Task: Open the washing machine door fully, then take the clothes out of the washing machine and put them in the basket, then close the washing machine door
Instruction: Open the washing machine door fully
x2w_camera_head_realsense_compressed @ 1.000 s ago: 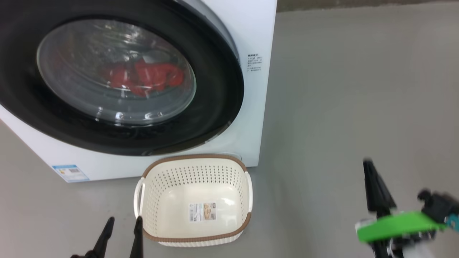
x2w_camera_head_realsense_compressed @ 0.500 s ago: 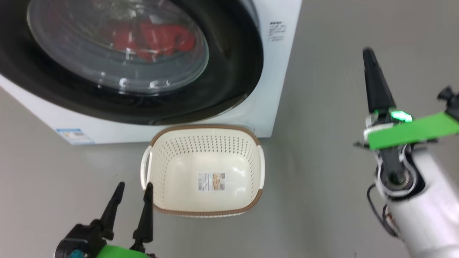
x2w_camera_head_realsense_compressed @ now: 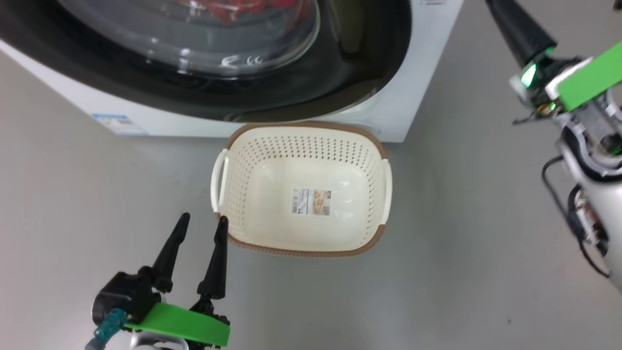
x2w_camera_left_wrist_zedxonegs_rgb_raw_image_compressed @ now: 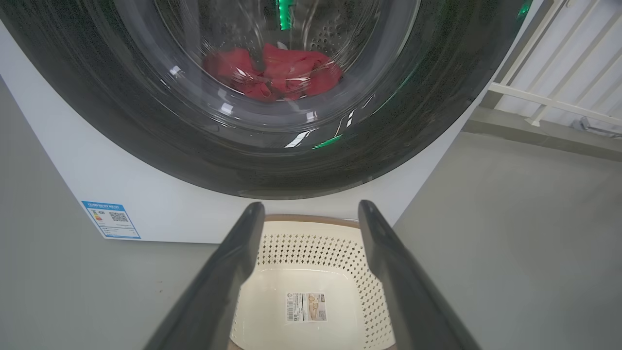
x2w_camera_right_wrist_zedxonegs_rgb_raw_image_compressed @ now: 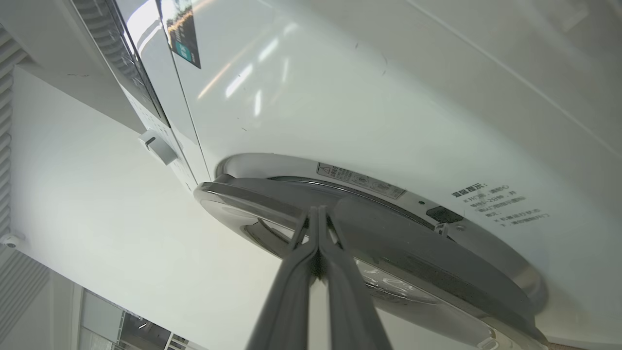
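Observation:
The washing machine (x2w_camera_head_realsense_compressed: 427, 68) stands at the top of the head view. The washing machine door (x2w_camera_head_realsense_compressed: 272, 97), with its black rim and glass window, looks slightly ajar on its right side. Red clothes (x2w_camera_left_wrist_zedxonegs_rgb_raw_image_compressed: 277, 70) lie in the drum behind the glass. The cream basket (x2w_camera_head_realsense_compressed: 301, 150) sits on the floor in front, holding only its paper label. My left gripper (x2w_camera_head_realsense_compressed: 203, 218) is open at the basket's near left corner, nothing between its fingers (x2w_camera_left_wrist_zedxonegs_rgb_raw_image_compressed: 243, 253). My right gripper (x2w_camera_right_wrist_zedxonegs_rgb_raw_image_compressed: 318, 211) is shut and empty, with its tips at the door's edge (x2w_camera_right_wrist_zedxonegs_rgb_raw_image_compressed: 413, 262).
Grey floor (x2w_camera_head_realsense_compressed: 461, 243) spreads around the basket and to the right of the machine. A blue sticker (x2w_camera_head_realsense_compressed: 119, 124) marks the machine's lower left corner. A white railing (x2w_camera_left_wrist_zedxonegs_rgb_raw_image_compressed: 549, 102) runs behind the machine on the right.
The head camera has tilted down, so machine and basket shift up and right. My right gripper has risen, still shut, towards the door's right edge. More of my left gripper shows, still open.

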Controlling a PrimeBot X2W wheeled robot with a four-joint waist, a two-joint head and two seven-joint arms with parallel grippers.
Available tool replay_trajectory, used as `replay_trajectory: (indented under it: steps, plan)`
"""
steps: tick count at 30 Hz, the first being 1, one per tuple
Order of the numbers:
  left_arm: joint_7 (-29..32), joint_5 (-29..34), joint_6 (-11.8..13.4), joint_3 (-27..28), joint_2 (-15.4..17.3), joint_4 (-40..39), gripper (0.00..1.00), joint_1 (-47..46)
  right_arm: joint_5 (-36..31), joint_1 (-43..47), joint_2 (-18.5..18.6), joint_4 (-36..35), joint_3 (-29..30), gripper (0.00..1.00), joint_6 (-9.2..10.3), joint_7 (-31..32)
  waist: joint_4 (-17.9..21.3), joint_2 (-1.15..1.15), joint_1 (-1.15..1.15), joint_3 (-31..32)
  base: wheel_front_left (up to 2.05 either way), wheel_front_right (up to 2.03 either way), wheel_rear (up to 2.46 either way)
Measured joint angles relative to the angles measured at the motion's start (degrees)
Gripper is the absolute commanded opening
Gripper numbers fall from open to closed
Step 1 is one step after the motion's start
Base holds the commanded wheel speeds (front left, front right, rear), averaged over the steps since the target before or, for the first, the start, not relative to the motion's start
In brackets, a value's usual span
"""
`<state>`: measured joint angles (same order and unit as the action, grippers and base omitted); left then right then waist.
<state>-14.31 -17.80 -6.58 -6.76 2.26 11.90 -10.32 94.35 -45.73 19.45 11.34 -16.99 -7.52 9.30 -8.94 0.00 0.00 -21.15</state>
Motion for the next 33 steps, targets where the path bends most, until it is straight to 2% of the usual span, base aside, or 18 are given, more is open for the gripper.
replay_trajectory:
  steps: [8,12,23,33]
  plan:
    - [0.0,-0.11,-0.51,-1.26,-0.05,0.34,1.0,-1.81,9.5,-7.06,0.07,5.1,2.11,0.0,0.05,16.11,-2.78,0.0,0.0,-3.31,0.0,0.0,0.0]
    - [0.0,-1.0,-0.51,-2.26,-0.07,0.47,1.0,-1.88,10.46,-10.49,-0.01,7.54,2.9,0.0,0.05,20.63,-3.7,0.0,0.0,-4.74,0.0,0.0,0.0]
    - [0.0,-1.97,-0.52,-3.75,-0.16,0.62,1.0,-3.78,7.55,-17.76,-0.25,14.82,1.51,0.0,0.05,24.66,-5.41,0.0,0.0,-7.87,0.0,0.0,0.0]
    - [0.0,-3.04,-0.53,-4.35,-0.26,0.88,1.0,-4.3,5.15,-18.9,-1.21,16.07,0.3,0.0,0.07,27.72,-6.02,0.0,0.0,-7.51,0.0,0.0,0.0]
